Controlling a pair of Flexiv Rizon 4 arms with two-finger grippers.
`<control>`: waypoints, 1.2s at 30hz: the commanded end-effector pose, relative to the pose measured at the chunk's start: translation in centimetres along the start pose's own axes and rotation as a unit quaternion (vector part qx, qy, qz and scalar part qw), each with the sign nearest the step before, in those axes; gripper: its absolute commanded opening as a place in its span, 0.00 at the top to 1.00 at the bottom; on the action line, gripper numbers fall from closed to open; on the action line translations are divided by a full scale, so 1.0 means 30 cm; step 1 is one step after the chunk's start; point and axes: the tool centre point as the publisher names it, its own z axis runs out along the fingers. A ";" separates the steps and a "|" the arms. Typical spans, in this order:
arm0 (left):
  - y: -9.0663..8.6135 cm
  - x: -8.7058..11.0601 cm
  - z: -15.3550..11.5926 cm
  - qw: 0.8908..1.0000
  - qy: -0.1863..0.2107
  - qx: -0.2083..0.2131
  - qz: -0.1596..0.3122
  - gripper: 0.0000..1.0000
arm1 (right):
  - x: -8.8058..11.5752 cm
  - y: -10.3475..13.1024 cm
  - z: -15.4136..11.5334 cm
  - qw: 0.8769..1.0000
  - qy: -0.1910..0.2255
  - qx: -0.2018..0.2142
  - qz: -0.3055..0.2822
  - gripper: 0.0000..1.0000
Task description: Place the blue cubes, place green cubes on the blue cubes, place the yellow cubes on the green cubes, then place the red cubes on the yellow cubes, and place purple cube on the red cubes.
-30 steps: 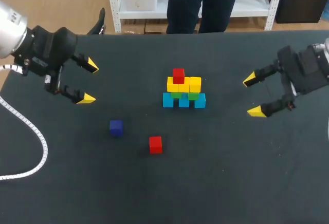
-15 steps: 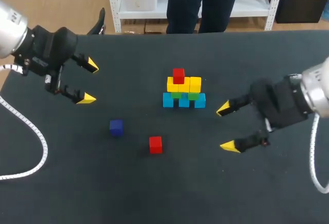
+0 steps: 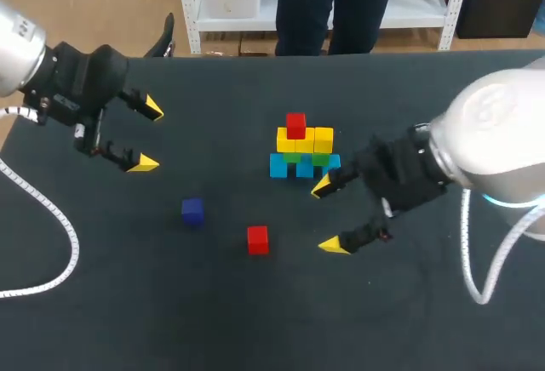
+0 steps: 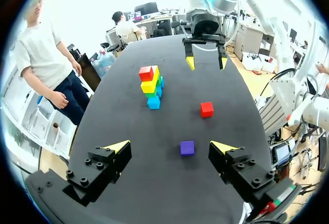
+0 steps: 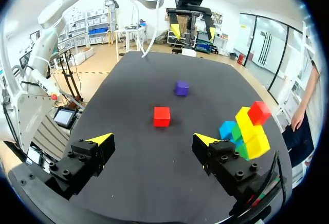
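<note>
From the head view, my right claw (image 3: 328, 215) hangs wide open and empty right of centre, near the stack (image 3: 304, 151). The stack stands mid-frame on the dark worktop (image 3: 409, 303): blue at the base, then green, then yellow, with one red on top. The loose red cube (image 3: 257, 239) lies below centre, the purple cube (image 3: 192, 211) to its left. My left claw (image 3: 148, 135) is spread wide with nothing in it at upper left, well apart from all of them.

In the left wrist view, the purple cube (image 4: 187, 148) sits just ahead between my open fingers, the loose red cube (image 4: 206, 109) beyond it.

In the right wrist view, the loose red cube (image 5: 161, 116) lies ahead of my open fingers, with the stack (image 5: 248, 130) off beside one finger.

The cubes look small, rigid and light. I would pinch two opposite flat sides squarely and set each down softly, since the stack looks easy to topple.
</note>
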 end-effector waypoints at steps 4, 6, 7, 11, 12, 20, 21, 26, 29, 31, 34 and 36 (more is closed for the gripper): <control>-0.002 0.005 -0.002 1.000 -0.002 -0.001 0.002 0.00 | -0.015 0.003 0.162 1.000 0.002 0.004 0.010 0.00; -0.002 0.005 -0.002 1.000 -0.002 -0.001 0.002 0.00 | -0.018 0.007 0.184 1.000 0.003 0.006 0.013 0.00; -0.002 0.005 -0.002 1.000 -0.002 -0.001 0.002 0.00 | -0.019 0.009 0.195 1.000 0.003 0.005 0.015 0.00; -0.002 0.005 -0.002 1.000 -0.002 -0.001 0.002 0.00 | -0.022 0.010 0.236 1.000 0.003 0.005 0.022 0.00; -0.002 0.005 -0.002 1.000 -0.002 -0.001 0.002 0.00 | -0.022 0.010 0.247 1.000 0.003 0.004 0.022 0.00; -0.002 0.005 -0.002 1.000 -0.002 -0.001 0.002 0.00 | -0.030 -0.011 0.307 1.000 0.003 0.001 0.024 0.00; -0.002 0.005 -0.002 1.000 -0.002 -0.001 0.002 0.00 | -0.030 -0.016 0.312 1.000 0.003 0.001 0.023 0.00; -0.002 0.005 -0.002 1.000 -0.002 -0.001 0.002 0.00 | -0.034 -0.034 0.324 1.000 0.004 0.002 0.021 0.00; -0.002 0.005 -0.002 1.000 -0.002 -0.001 0.002 0.00 | -0.036 -0.038 0.330 1.000 0.005 0.002 0.021 0.00; -0.002 0.005 -0.002 1.000 -0.002 -0.001 0.002 0.00 | -0.034 -0.040 0.336 1.000 0.005 0.000 0.021 0.00; -0.002 0.005 -0.002 1.000 -0.002 -0.001 0.002 0.00 | -0.034 -0.041 0.341 1.000 0.005 -0.004 0.020 0.52; -0.002 0.005 -0.002 1.000 -0.002 -0.001 0.002 0.00 | -0.032 -0.043 0.343 1.000 0.006 -0.005 0.020 0.63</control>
